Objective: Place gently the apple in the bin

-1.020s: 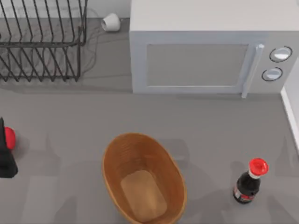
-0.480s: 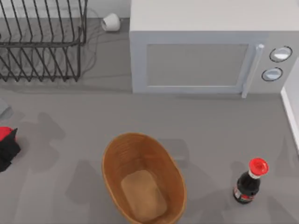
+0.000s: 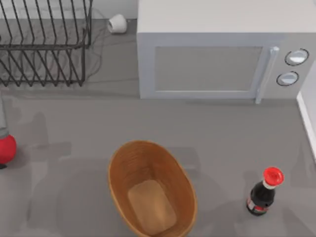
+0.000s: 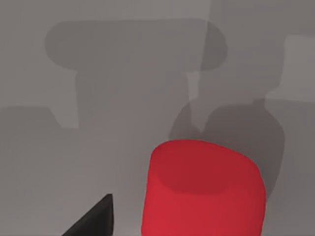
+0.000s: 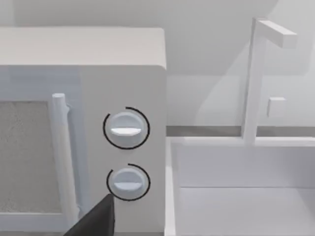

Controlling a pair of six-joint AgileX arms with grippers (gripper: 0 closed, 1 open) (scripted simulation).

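Grey counter [image 3: 222, 133]: apple [image 3: 6, 148] left of bin [image 3: 118, 170], well apart, undelivered; left gripper's fingers [image 4: 93, 221] — grasp cannot be told; transfer outstanding.

No legible text, numbers or brands. The dark glass bottle with red cap [image 3: 262, 194] carries a red label, unreadable.

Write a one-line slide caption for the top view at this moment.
Apple at the table's far left edge, apart from the empty wicker bin at centre; microwave, wire rack and red-capped bottle around.
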